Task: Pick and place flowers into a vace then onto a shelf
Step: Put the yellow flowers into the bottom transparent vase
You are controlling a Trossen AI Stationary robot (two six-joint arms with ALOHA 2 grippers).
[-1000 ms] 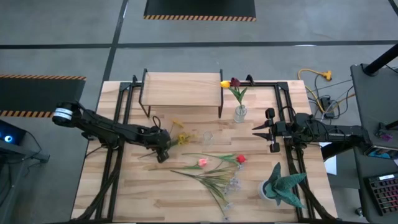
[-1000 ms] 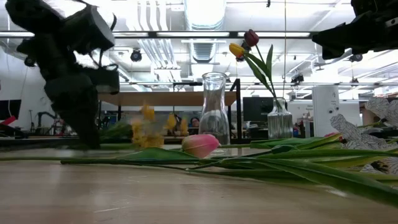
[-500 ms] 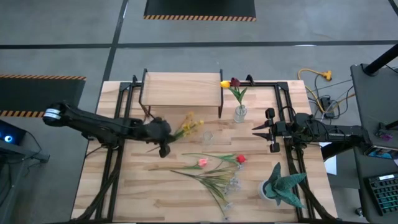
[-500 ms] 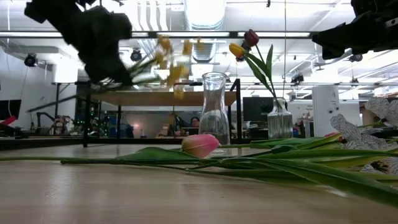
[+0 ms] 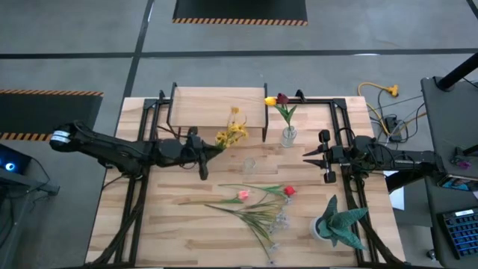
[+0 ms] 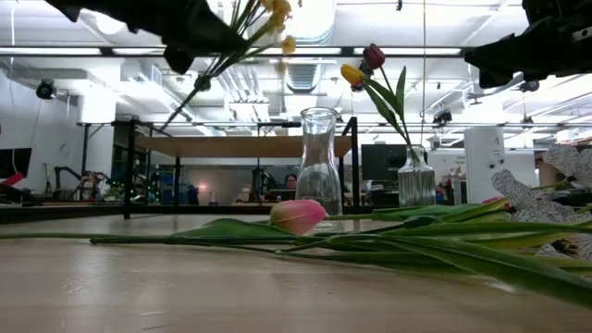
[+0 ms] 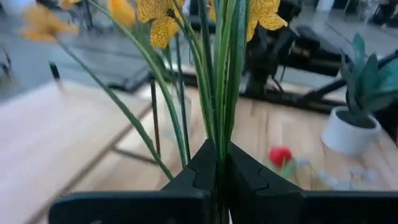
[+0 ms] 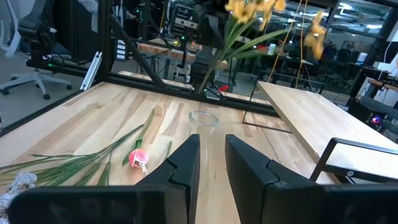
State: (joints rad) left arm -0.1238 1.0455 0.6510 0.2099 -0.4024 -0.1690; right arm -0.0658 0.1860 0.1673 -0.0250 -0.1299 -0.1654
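My left gripper [image 5: 203, 150] [image 7: 219, 158] is shut on a bunch of yellow flowers [image 5: 232, 134] [image 6: 268, 18] above the table, in front of the shelf [image 5: 218, 104]. An empty glass vase [image 5: 249, 164] [image 6: 319, 171] stands on the tabletop just right of it. A second glass vase [image 5: 287, 136] holds a yellow and a maroon tulip [image 5: 276, 99]. Pink [image 5: 243, 195], red [image 5: 289, 191] and white [image 5: 280, 220] flowers lie flat on the table. My right gripper [image 5: 308, 157] [image 8: 212, 149] hovers open right of the vases. My left gripper pinches the bundled green stems [image 7: 219, 140] of the yellow flowers between its two fingers, several stems together. The bunch is lifted clear and slants up past the fingertips with the blossoms [image 7: 155, 15] highest. The cut stem ends [image 6: 185, 97] hang below and behind the fingers.
A teal spiky plant in a white pot [image 5: 340, 224] stands at the near right corner. Black frame rails [image 5: 142, 164] run along both sides of the table. Bare wood [image 5: 172, 224] lies at the near left.
My left gripper has risen from table height, carrying the yellow flowers up and toward the shelf and the table's right. The bunch, low over the table before, is now lifted clear and tipped upward. My right arm has kept still.
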